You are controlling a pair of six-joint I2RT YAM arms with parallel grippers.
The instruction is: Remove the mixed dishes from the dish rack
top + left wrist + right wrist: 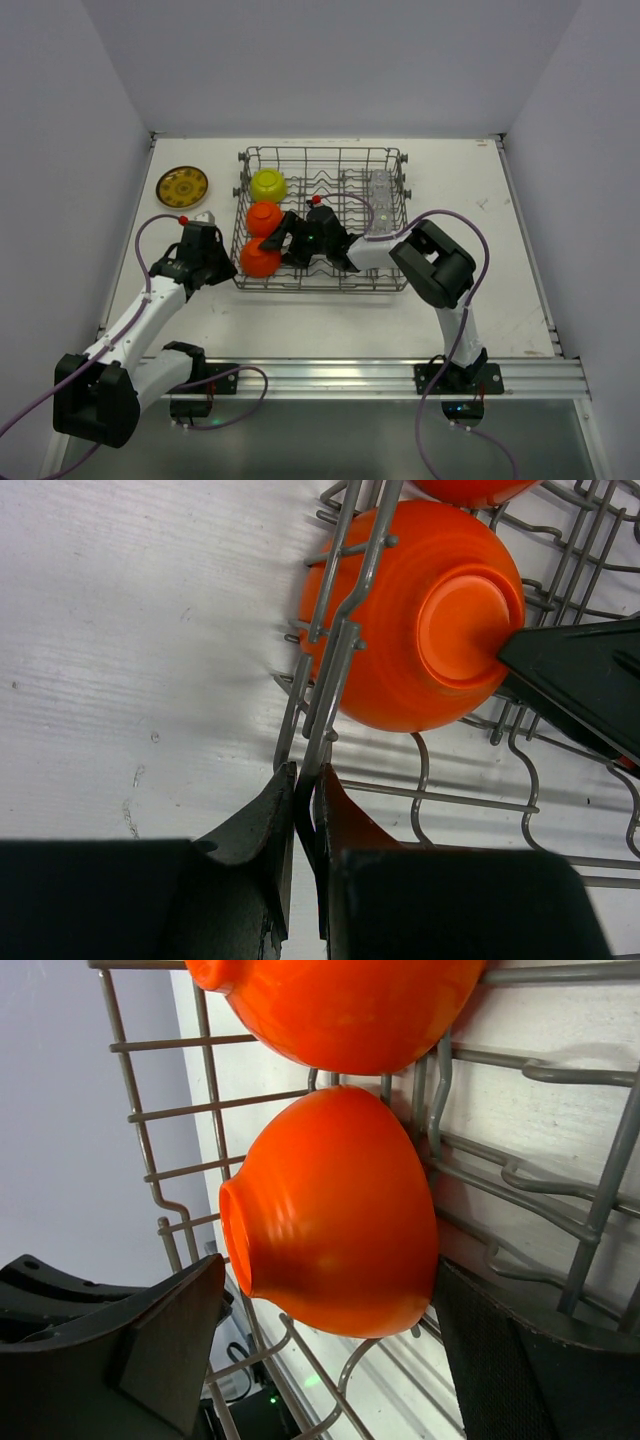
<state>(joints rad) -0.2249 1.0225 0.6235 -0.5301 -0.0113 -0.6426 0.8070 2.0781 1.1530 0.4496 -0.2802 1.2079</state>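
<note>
The grey wire dish rack (320, 282) stands mid-table. Along its left side lie a yellow-green bowl (268, 184) and two orange bowls (263, 217), (260, 258). Several clear glasses (382, 186) stand at its right. One patterned plate (182, 185) lies on the table to the left; the other plates are not visible. My left gripper (226, 262) is shut on a wire of the rack's left wall (300, 778). My right gripper (284, 240) is inside the rack, open, its jaws on either side of the near orange bowl (330, 1225), (420, 610).
The rack's upright tines (330, 190) and side walls surround the right gripper. White walls close the table in at the left, back and right. A metal rail (400, 375) runs along the near edge.
</note>
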